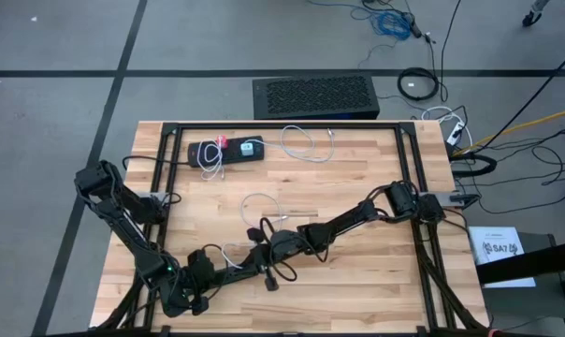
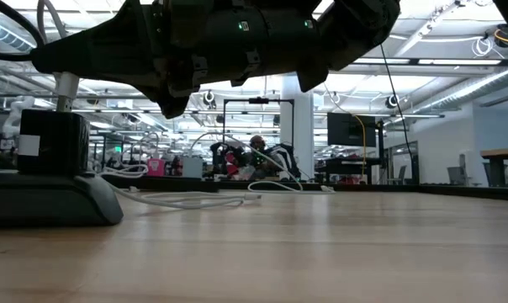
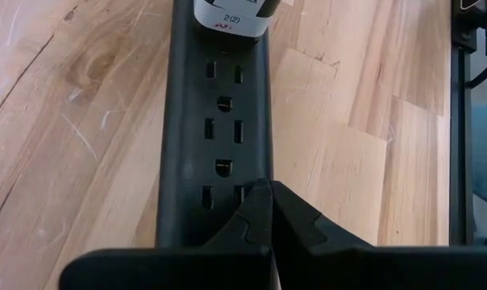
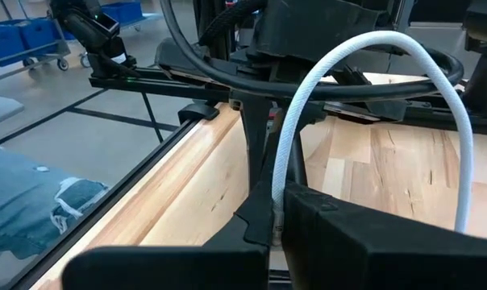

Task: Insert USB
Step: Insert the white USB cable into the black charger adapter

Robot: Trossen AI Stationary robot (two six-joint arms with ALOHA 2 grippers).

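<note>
A black power strip (image 3: 219,121) lies flat on the wooden table (image 1: 357,271), with a charger block (image 3: 227,12) plugged in at its far end; the low view shows strip (image 2: 44,202) and block (image 2: 44,143) at the left. My left gripper (image 3: 268,193) is shut, its tips over the strip's near end beside an outlet. My right gripper (image 4: 273,225) is shut on a white USB cable (image 4: 340,56) well above the table at its near middle (image 1: 264,239). The cable's plug shows in the low view. My left gripper's shut fingertips (image 3: 260,201) slant down over the strip's top face (image 3: 227,197), near its long edge; whether they touch it, I cannot tell. My right gripper pinches the white cable (image 4: 277,189) between its two fingers, which point nearly level toward the table's left. From the fingertips the cable rises, arches over and drops back beside the gripper, slack. The plug end shows below the fingers.
A second black power strip (image 1: 226,150) with white cables (image 1: 306,142) lies at the far left. More white cable (image 1: 259,201) loops mid-table. The black frame rails (image 1: 409,168) border the table. A person's leg in jeans (image 4: 26,201) shows beyond the table's edge.
</note>
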